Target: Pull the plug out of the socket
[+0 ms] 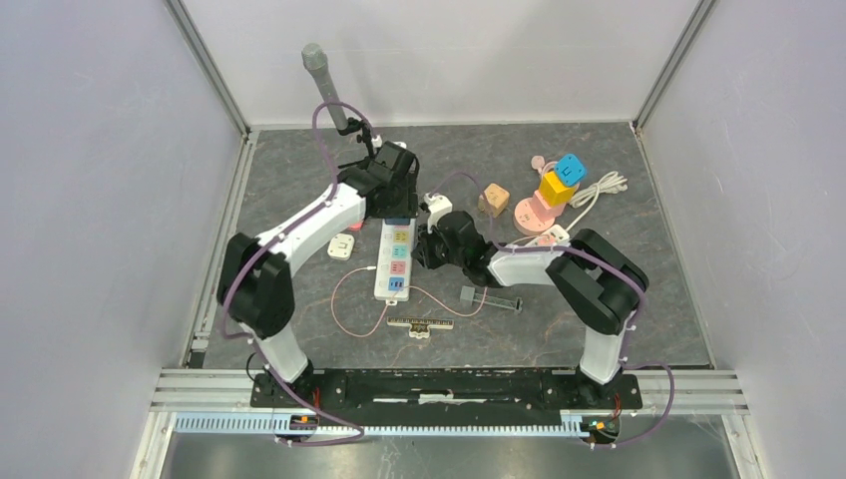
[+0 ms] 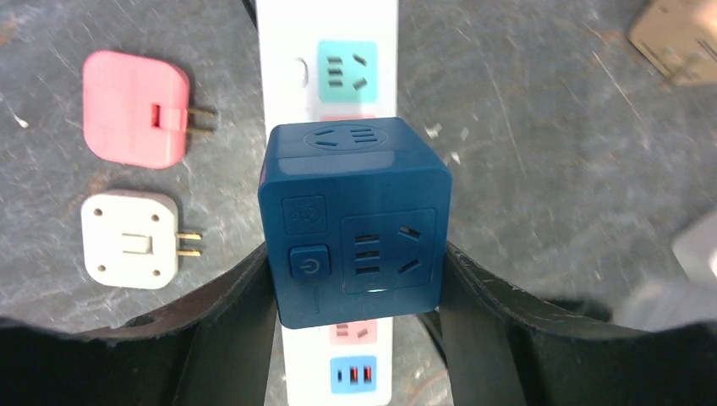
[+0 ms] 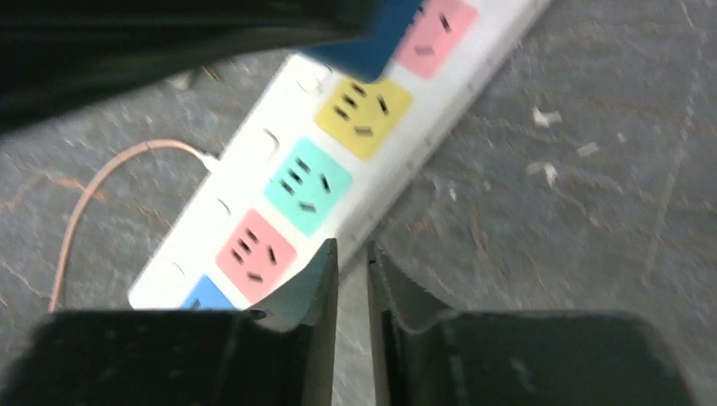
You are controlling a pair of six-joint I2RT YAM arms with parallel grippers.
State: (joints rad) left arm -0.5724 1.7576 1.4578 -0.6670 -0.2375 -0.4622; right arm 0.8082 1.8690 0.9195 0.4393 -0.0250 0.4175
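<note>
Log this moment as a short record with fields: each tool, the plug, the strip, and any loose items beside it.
left tool: closed on the blue cube plug, gripping two opposite sides
blue cube plug: over the white power strip; lifted clear of it, not seated
right tool: almost shut, holding nothing, tips at the strip's long edge
beside the strip: pink flat plug and white flat plug, both unplugged, prongs pointing toward the strip
</note>
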